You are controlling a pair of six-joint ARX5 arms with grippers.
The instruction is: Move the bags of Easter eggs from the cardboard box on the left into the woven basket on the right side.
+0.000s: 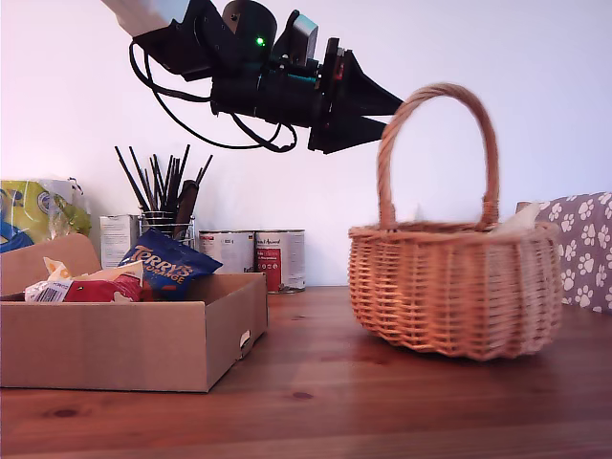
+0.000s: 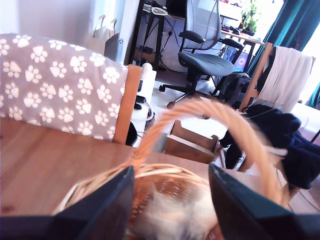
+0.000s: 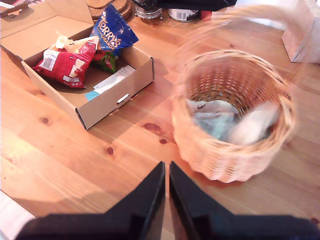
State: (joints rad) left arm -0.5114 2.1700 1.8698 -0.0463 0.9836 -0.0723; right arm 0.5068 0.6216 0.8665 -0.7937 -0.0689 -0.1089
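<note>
1. above the table (image 1: 382,402), at the top of the exterior view, my first gripper (image 1: 387,115) hangs in the air just beside the basket's handle (image 1: 440,96), its jaws spread with nothing between them.
2. seen from the first wrist view, the same gripper (image 2: 170,200) looks down past the blurred handle into the basket (image 2: 165,185) — something pale and blurred lies inside.
3. my second gripper (image 3: 166,200) is high over the table, jaws pressed together and empty; i cannot find it in the exterior view.
4. the basket (image 1: 454,287) stands upright on the table at the exterior view's right, well apart from the box (image 1: 134,339) at that view's left.
5. inside the basket (image 3: 235,155), the second wrist view shows bags (image 3: 215,117) with white and greenish parts — too blurred to count.
6. the box (image 3: 115,97) is open and holds a red packet (image 3: 65,65), a blue packet (image 3: 114,31) leaning up at the far side, a green-bottomed bag (image 3: 106,61) partly hidden between them, and a flat white card (image 3: 114,80).
7. behind the box in the exterior view stand two tins (image 1: 256,256) and a holder of dark sticks (image 1: 164,196).
</note>
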